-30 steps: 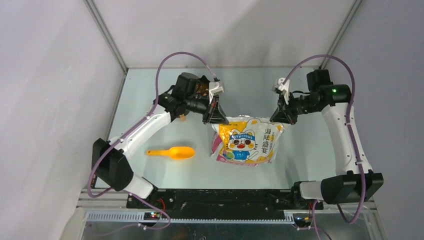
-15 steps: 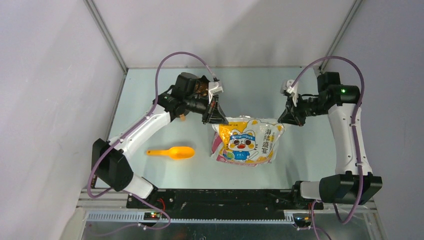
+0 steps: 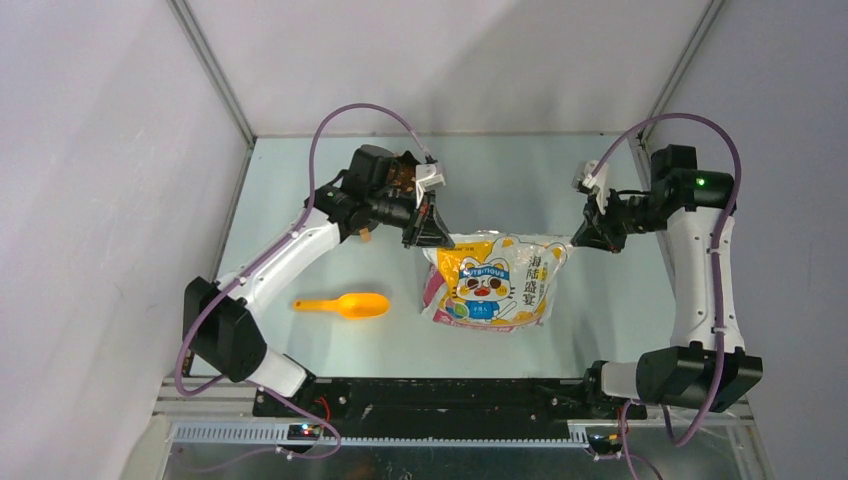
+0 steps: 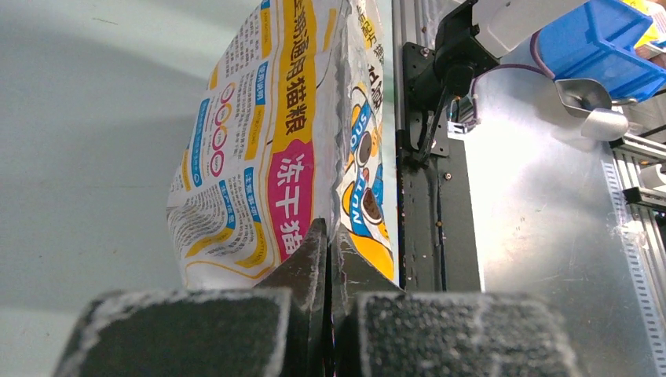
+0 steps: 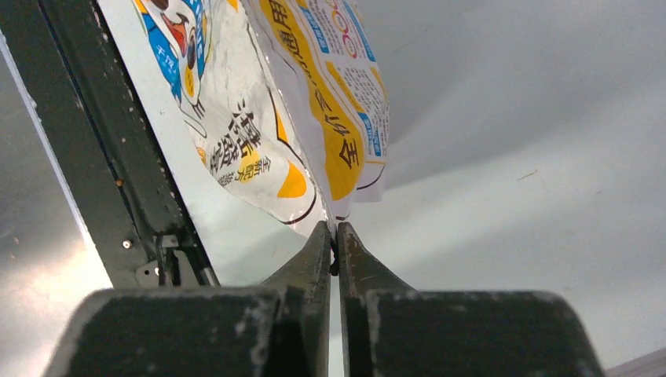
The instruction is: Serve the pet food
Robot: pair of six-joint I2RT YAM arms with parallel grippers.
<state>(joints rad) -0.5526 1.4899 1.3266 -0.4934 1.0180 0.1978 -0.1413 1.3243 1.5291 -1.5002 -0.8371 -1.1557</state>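
Note:
The pet food is in sight: a white, yellow and pink cartoon-cat bag (image 3: 490, 285) lies mid-table. My left gripper (image 3: 432, 238) is shut on its top-left corner; in the left wrist view the bag (image 4: 259, 141) runs down between the pinched tips of that gripper (image 4: 326, 236). At the bag's top-right corner, my right gripper (image 3: 582, 243) has its jaws shut. In the right wrist view the very tip of the bag (image 5: 314, 118) just reaches the tips of the right gripper (image 5: 334, 232). An orange scoop (image 3: 345, 304) lies left of the bag.
A brown-orange thing (image 3: 402, 177) is mostly hidden behind the left wrist. The pale green table (image 3: 520, 180) is walled at the back and sides. A black rail (image 3: 440, 395) runs along the near edge.
My right arm has drawn off to the right, from over the bag's corner to its very tip, and its jaws have stayed shut. The left arm and the bag have stayed put.

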